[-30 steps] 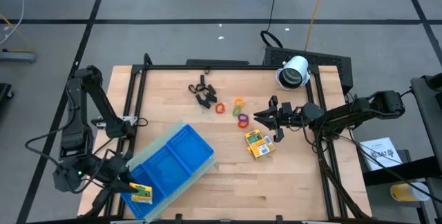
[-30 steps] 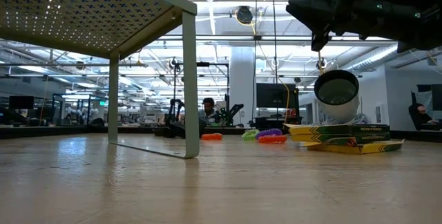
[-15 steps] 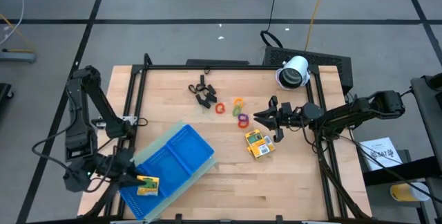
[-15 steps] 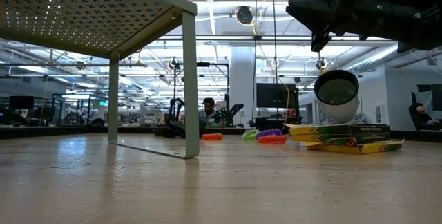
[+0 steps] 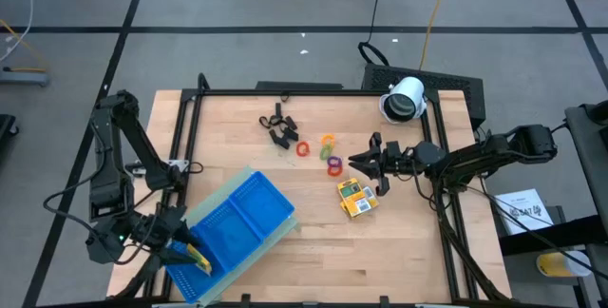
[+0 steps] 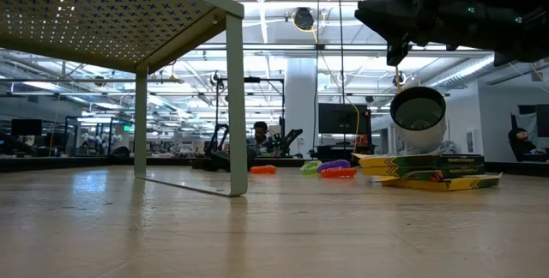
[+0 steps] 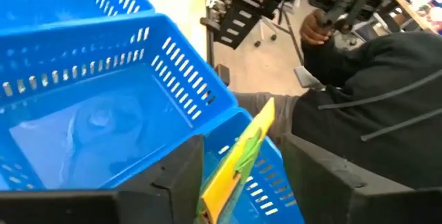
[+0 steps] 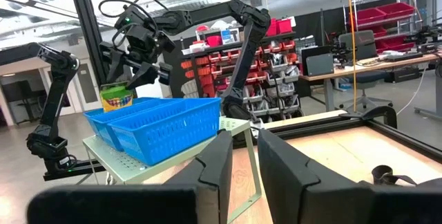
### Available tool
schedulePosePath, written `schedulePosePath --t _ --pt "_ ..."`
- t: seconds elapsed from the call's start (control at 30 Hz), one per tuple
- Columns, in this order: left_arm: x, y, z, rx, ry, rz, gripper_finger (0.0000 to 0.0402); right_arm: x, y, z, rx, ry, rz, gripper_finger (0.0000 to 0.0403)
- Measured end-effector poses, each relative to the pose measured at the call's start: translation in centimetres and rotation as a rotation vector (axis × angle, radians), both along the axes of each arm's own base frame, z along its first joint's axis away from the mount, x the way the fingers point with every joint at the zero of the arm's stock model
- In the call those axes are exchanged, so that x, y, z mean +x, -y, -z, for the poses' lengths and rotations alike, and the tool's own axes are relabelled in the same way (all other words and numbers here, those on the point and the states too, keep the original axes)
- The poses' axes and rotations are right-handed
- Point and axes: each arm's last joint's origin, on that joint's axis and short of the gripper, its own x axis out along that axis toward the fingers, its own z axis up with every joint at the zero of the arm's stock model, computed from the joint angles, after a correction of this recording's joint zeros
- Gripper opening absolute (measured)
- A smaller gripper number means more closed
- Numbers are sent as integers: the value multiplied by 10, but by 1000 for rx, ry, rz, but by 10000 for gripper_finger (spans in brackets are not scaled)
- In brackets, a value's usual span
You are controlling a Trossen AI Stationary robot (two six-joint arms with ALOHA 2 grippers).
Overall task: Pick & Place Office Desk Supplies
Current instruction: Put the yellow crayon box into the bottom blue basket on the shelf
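Blue tray (image 5: 242, 215) on stand; white cylinder (image 5: 405, 99) at table's far edge.

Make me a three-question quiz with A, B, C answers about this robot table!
1. Where is the blue tray?
A. near the left arm
B. beside the white tube
C. under the right arm

2. How many yellow packs lie on the bare wood?
A. five
B. two
C. none

3. What is the left gripper doing?
A. lying flat on the wood
B. squeezing a black clip
C. over the tray's end with a yellow pack between its spread fingers

Answers:
1 A: the tray sits at the table's left front, by the left arm.
2 B: two packs lie stacked near the right gripper.
3 C: the left wrist view shows the pack between the fingers, above the tray's compartment.
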Motion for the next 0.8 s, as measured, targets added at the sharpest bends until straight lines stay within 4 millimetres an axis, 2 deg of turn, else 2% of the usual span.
schedulePosePath --t 0.13,0.37,0.67,0.8 --pt "-1 4 -5 -9 54 27 220 0 0 0 0 0 0 59" --pt "-6 12 -18 -102 129 74 214 0 0 0 -1 -1 -4 59" --pt "-8 12 -17 -107 136 26 201 0 0 0 -1 -3 -4 59" --pt "-7 10 -15 -50 164 -17 200 0 0 0 -1 -3 -4 59"
